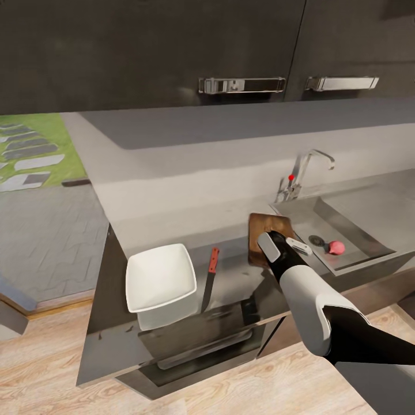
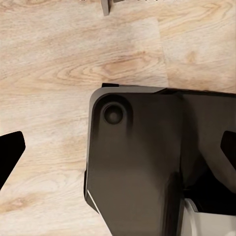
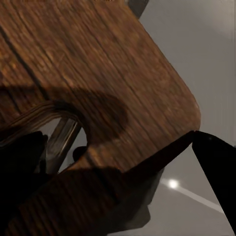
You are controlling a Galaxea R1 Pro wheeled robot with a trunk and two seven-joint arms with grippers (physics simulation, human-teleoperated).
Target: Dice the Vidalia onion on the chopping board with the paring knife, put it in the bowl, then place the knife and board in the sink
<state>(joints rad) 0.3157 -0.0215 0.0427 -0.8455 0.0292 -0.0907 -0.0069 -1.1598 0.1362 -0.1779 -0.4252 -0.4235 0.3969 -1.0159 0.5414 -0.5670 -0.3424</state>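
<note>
From the head camera I see the table (image 1: 173, 202) running across, with the sink (image 1: 369, 242) at its right end and the tap (image 1: 305, 167) behind the basin. The onion (image 1: 336, 248) lies on the sink floor, just beside the drain (image 1: 316, 240). The board (image 1: 264, 230) sits on the table right at the sink's near-left edge, and my right arm reaches over it so the right gripper (image 1: 288, 245) is at the board's corner nearest the sink. The knife (image 1: 210, 278) lies on the table between board and bowl (image 1: 160, 278), handle pointing toward the wall; the bowl rests near the table's left end, left of the knife and apart from it. In the left wrist camera I look down on wooden floor (image 2: 59, 64) and the robot's dark base (image 2: 147, 162); the left gripper (image 2: 118, 152) has its dark fingers (image 2: 10, 152) far apart at either side, spread with nothing between them. In the right wrist camera the board (image 3: 98, 78) is very close, its handle slot (image 3: 54, 132) and a rounded corner visible over the grey sink. The right gripper's (image 3: 123, 167) fingers (image 3: 216, 167) sit either side of that corner, but I cannot tell whether they are pinching the board.
</note>
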